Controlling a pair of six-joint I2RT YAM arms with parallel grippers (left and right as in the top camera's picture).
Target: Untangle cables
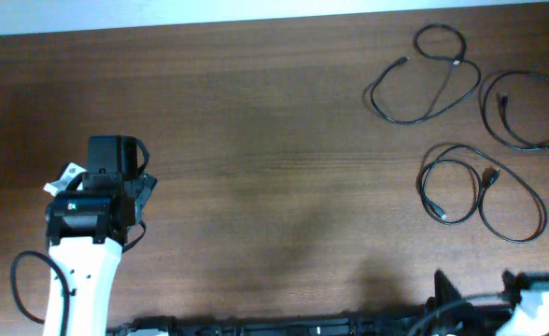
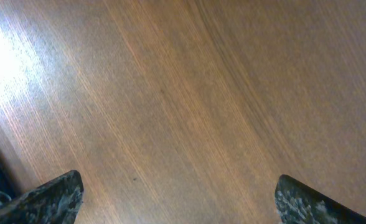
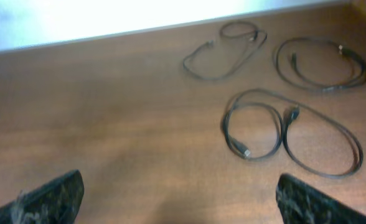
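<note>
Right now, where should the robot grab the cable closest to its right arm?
Probably the lower cable, at its wide outer loop's near curve, with the right gripper coming straight down. It lies flat on the table, and that strand runs single, clear of the plug.

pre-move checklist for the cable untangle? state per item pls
1. Cables apart from one another: ok. Far-left cable, far-right cable and near cable lie separate, none touching another.
2. Each cable free of knots in itself: cannot tell; the near cable loops over itself.
3. Left gripper open, empty: ok.
4. Right gripper open, empty: ok.
5. Grippers clear of the cables: ok; both are over bare table.
</note>
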